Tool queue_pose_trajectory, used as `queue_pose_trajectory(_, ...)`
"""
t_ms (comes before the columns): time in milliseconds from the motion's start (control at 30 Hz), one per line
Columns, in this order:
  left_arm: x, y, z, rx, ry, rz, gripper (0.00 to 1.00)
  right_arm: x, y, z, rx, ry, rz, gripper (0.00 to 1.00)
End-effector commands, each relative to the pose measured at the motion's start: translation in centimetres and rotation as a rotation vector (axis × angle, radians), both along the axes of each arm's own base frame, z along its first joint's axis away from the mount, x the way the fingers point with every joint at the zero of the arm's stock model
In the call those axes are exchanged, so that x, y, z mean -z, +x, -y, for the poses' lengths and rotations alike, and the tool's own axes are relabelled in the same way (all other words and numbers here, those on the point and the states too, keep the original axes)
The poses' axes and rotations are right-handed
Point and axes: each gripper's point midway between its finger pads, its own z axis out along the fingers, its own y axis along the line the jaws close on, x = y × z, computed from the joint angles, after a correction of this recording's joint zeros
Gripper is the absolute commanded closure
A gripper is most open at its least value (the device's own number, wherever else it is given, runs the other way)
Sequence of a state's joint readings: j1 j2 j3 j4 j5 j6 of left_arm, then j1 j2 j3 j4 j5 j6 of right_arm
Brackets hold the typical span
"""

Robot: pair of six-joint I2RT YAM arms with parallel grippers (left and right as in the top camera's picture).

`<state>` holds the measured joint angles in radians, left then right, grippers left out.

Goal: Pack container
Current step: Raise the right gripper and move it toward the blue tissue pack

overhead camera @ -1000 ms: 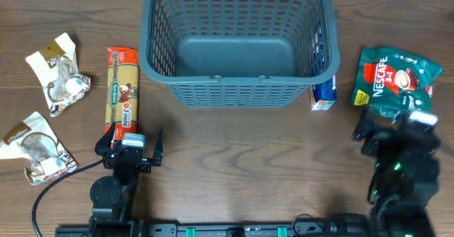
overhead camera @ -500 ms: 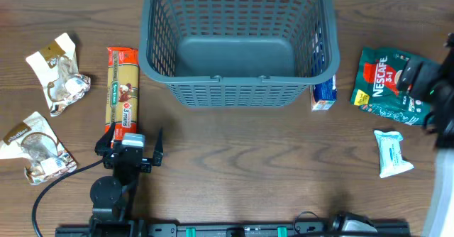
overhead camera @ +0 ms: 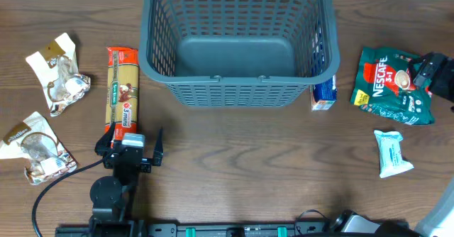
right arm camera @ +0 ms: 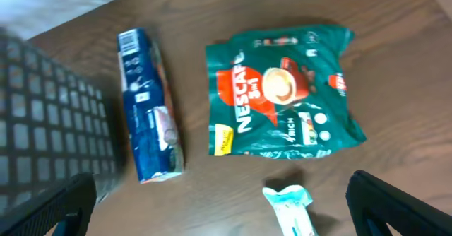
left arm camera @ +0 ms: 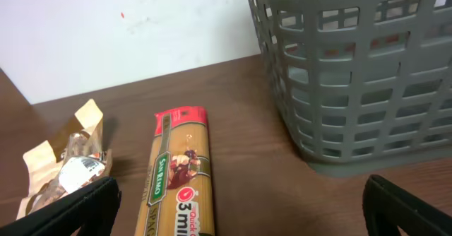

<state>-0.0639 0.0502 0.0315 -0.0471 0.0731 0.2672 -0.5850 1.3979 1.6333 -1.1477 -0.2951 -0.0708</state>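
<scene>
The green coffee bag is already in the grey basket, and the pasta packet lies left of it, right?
No: the overhead view shows the green coffee bag on the table, right of the grey basket. The pasta packet does lie left of it.

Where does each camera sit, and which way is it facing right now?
Overhead: above the table, looking straight down; container, left tool, right tool visible.
Left wrist: low, facing spaghetti packet and container wall; own fingers at bottom corners.
Right wrist: raised, looking down on Nescafé bag, blue box; own fingers likewise.
Shared: overhead and right wrist both show the Nescafé bag.
</scene>
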Motion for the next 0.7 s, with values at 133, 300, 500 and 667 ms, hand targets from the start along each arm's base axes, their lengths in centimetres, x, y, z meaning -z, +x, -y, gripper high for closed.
queue_pose_trajectory(133, 1.5, -0.1, 0.3, 0.02, 0.012, -0.034, 0.01, 1.1, 1.6, -2.1, -0.185, 0.076, 0.002, 0.01)
queue_pose_trajectory(300, 1.5, -0.1, 0.3, 0.02, 0.012, -0.034, 0.01, 5.5, 2.7, -1.8, -0.233, 0.138, -0.117, 0.01)
queue_pose_trajectory(500, 1.5, -0.1, 0.3, 0.02, 0.012, -0.034, 0.01, 10.8, 4.1, -2.8, -0.336, 0.211, -0.243, 0.01)
queue_pose_trajectory(667, 1.5, -0.1, 0.3, 0.02, 0.012, -0.034, 0.01, 13.5, 5.5, -5.8, -0.497, 0.246, -0.284, 0.01)
